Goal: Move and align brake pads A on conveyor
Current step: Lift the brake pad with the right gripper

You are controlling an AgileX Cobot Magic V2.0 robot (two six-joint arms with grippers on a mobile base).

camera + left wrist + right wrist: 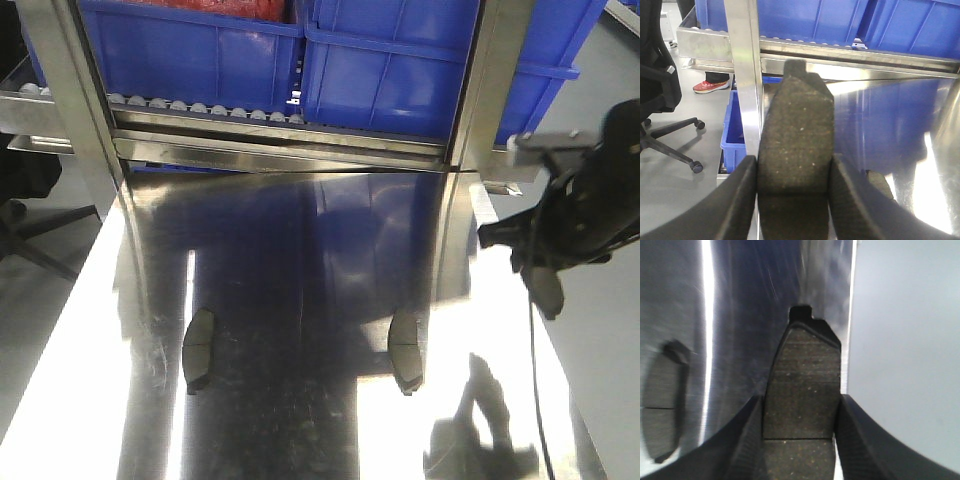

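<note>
As left fingers (pixel 725 205) clamp one brake pad (pixel 796 145), right fingers (pixel 865 440) clamp another pad (pixel 802 390), two more (pixel 199 348) (pixel 406 350) on steel table (pixel 300 250)

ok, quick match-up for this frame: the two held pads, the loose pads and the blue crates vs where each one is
1. pad in left jaws
2. pad in right jaws
3. two loose pads
4. blue crates

a. on the roller rack
b. flat on the steel table
c. at the table's right edge
d. by the steel upright

Pairs: 1-d, 2-c, 3-b, 4-a
</note>
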